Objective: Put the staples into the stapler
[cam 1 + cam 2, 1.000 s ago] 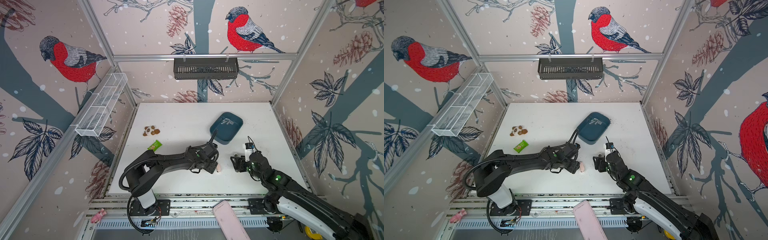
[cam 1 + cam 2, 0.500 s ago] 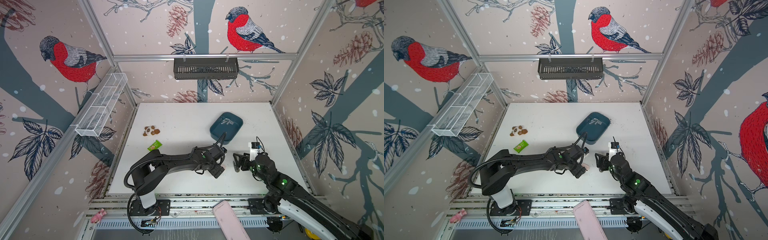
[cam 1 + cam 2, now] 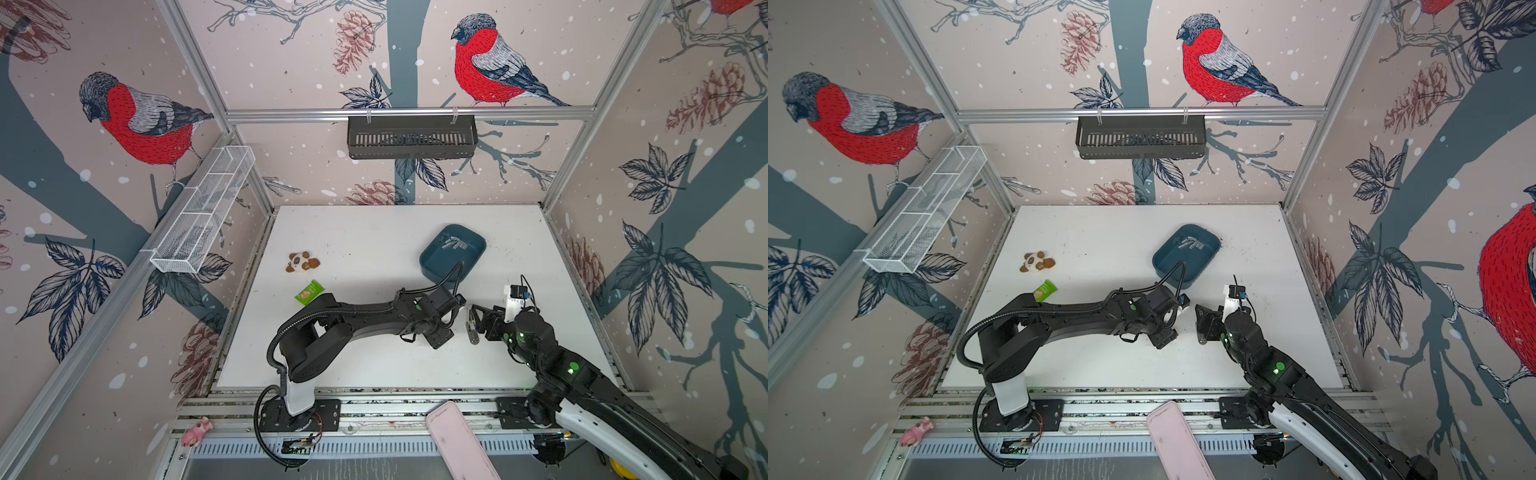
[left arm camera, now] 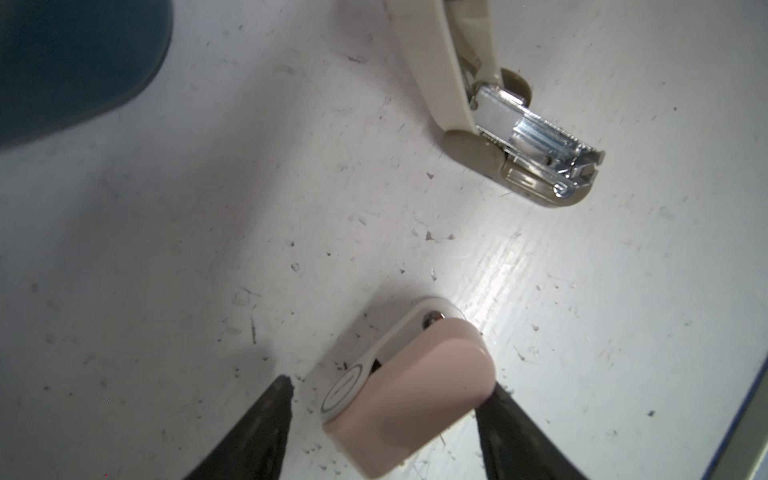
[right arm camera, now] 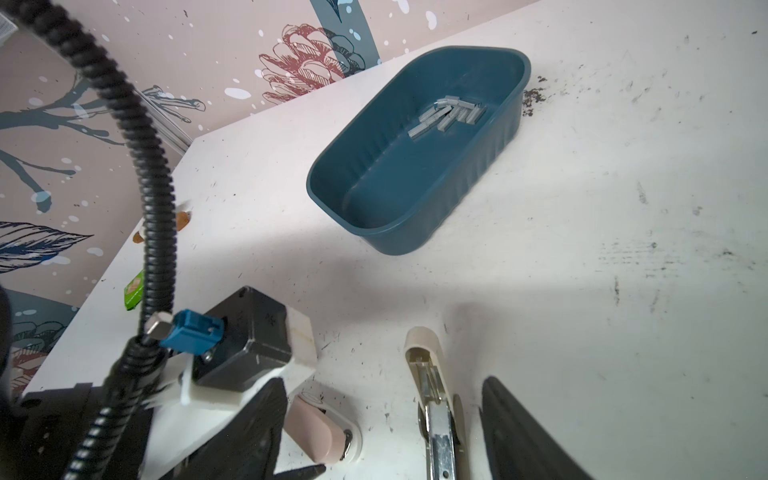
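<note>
**Staples sit in the tray, both grippers down at the staplers**

The staples, a small heap of short silvery-grey metal strips, lie at the far end of the deep teal plastic tray, right of centre and far on the white tabletop. The strips touch and overlap, and none is in a stapler.

Handling, my read: very light, stiff along the length, and likely to snap at the glued joints if bent. They are slick and lie flat on the tray floor, so there's little to catch. Pinch one outlying strip across its long sides at mid-length, coming straight down with the fingertips only. The tray wall blocks a shallow approach.

On the near side of the tray is the cream mini stapler, lid swung open and its metal magazine channel exposed. The right gripper straddles it with jaws apart and a gap on each side, so nothing is clamped.

Just left lies the pink mini stapler, closed. The left gripper brackets it, jaws apart — one finger is against the body, the other clear.
</note>
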### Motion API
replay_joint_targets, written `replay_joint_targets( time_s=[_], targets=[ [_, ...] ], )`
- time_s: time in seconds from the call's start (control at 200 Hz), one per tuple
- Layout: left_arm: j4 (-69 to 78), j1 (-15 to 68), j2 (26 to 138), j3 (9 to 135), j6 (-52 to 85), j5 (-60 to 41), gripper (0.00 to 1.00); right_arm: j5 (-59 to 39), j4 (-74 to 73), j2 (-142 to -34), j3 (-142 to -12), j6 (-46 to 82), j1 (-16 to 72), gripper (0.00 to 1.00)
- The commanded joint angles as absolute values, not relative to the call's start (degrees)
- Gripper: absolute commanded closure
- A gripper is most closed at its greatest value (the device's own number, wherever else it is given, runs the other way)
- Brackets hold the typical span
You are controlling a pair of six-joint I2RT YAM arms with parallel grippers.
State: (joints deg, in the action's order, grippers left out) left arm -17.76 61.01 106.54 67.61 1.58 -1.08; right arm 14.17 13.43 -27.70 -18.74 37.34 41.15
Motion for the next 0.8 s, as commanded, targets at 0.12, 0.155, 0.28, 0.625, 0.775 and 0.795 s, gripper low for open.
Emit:
replay_joint_targets(
  time_s=[0.12, 0.155, 0.28, 0.625, 0.775, 0.795],
  targets=[
    [-17.54, 61.08, 107.05, 68.57, 2.02, -1.56, 0.46, 15.03, 13.15, -27.64, -18.56, 37.88, 41.13, 0.26],
    [-17.56, 61.08, 107.05, 68.75, 2.04, -1.55, 0.48, 15.06, 13.01, -27.63, -18.46, 37.88, 41.13, 0.25],
    [-17.74, 61.08, 107.28, 69.09, 2.02, -1.32, 0.64, 15.11, 12.88, -27.78, -18.2, 37.99, 41.2, 0.26],
    [-17.49, 61.08, 107.75, 70.37, 2.02, -1.85, 0.54, 14.94, 12.81, -27.6, -17.85, 38.1, 41.14, 0.25],
    [-17.58, 61.06, 108.52, 71.51, 1.94, -2.1, 0.57, 14.94, 12.74, -27.68, -17.84, 37.97, 41.13, 0.26],
    [-17.65, 61.08, 108.62, 71.62, 1.93, -2.26, 0.58, 14.95, 12.75, -27.64, -17.8, 37.99, 41.18, 0.26]
  ],
)
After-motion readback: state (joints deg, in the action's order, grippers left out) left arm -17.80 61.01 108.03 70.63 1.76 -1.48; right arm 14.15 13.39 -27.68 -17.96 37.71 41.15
